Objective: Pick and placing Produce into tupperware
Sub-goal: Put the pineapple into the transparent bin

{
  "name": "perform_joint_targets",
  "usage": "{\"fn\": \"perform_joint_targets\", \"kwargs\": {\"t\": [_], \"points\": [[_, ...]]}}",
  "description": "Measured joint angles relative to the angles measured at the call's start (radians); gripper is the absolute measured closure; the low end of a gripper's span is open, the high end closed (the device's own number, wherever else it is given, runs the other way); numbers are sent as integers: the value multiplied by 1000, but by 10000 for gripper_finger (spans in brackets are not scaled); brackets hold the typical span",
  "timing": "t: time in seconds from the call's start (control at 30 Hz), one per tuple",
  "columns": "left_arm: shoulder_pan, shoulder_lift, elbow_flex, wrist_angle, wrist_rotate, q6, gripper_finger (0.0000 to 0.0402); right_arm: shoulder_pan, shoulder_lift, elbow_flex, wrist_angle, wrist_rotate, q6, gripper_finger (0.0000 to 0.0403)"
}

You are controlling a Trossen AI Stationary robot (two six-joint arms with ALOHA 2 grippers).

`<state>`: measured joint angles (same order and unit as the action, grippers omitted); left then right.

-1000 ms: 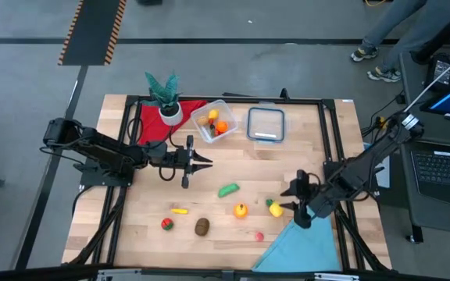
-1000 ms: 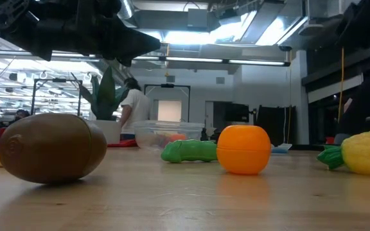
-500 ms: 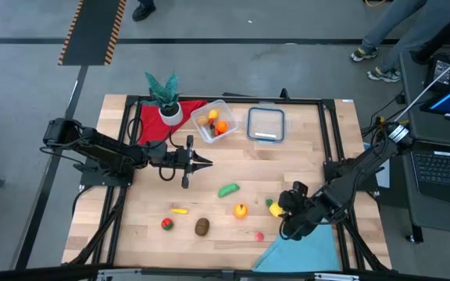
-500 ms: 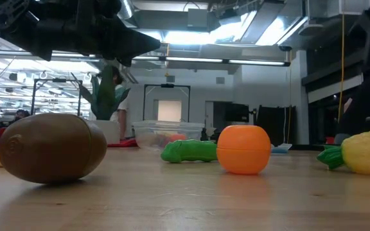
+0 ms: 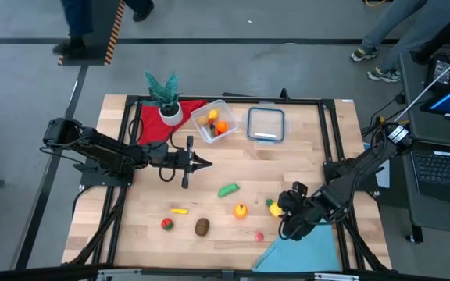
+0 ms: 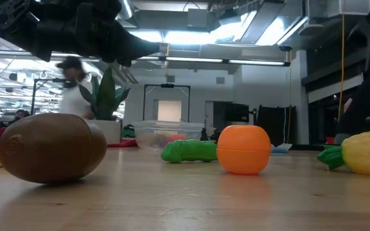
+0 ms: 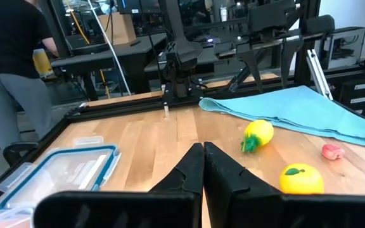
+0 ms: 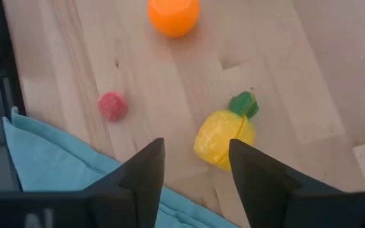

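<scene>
- Right gripper (image 8: 192, 168) hangs over the near right part of the table (image 5: 287, 168), its two dark fingers (image 8: 146, 172) spread apart with nothing between them; a yellow toy fruit with a green leaf (image 8: 224, 136) lies on the wood just ahead of the gap, not touched.
- Left gripper (image 5: 204, 163) sits left of the table's middle, pointing right, fingers pressed together to a point and holding nothing, as its wrist view (image 7: 203, 166) shows.
- Tupperware (image 5: 216, 119), a clear squarish container, stands at the far edge, just right of the potted plant (image 5: 165, 95) in its white pot and touching the corner of a red cloth (image 5: 151, 119). Orange, yellow and dark pieces already lie inside it.
- Clear lid with a blue-grey rim (image 5: 266, 124) lies flat just right of the container.
- Loose produce on the near half: a green pod-shaped piece (image 5: 227, 189) near the middle, an orange fruit (image 5: 241, 210) nearer, the yellow fruit just right of that, and a small pink-red piece (image 5: 259, 236) near the front.
- Farther left along the near side lie a small yellow piece (image 5: 179, 211), a red piece with green (image 5: 166, 224) and a brown oval fruit (image 5: 201, 226).
- Blue cloth (image 5: 299, 250) covers the near right corner, under the right arm.
- People stand on the floor beyond the table; a person walks past in the low view (image 6: 74, 90).
</scene>
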<state>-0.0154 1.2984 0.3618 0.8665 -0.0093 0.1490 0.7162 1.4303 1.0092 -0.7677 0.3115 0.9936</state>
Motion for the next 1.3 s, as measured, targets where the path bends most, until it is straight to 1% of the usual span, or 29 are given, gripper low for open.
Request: {"fn": "perform_joint_targets", "kwargs": {"t": [0.1, 0.37, 0.5, 0.73, 0.97, 1.13, 1.3], "points": [[0, 0, 0, 0, 0, -2, 399, 0, 0, 0, 0, 0, 23, 201], [0, 0, 0, -13, 0, -5, 377, 0, 0, 0, 1, 0, 72, 120], [0, 0, 0, -21, 0, -7, 367, 0, 0, 0, 28, 0, 69, 97], [0, 0, 0, -22, 0, -8, 351, 0, 0, -1, 89, 0, 76, 93], [0, 0, 0, -22, 0, -8, 337, -27, 7, -1, 83, 8, 110, 93], [0, 0, 0, -24, 0, -9, 328, -27, 55, -1, 43, 8, 128, 93], [0, 0, 0, -24, 0, -10, 319, -37, 122, -2, 41, 1, 129, 93]]}}
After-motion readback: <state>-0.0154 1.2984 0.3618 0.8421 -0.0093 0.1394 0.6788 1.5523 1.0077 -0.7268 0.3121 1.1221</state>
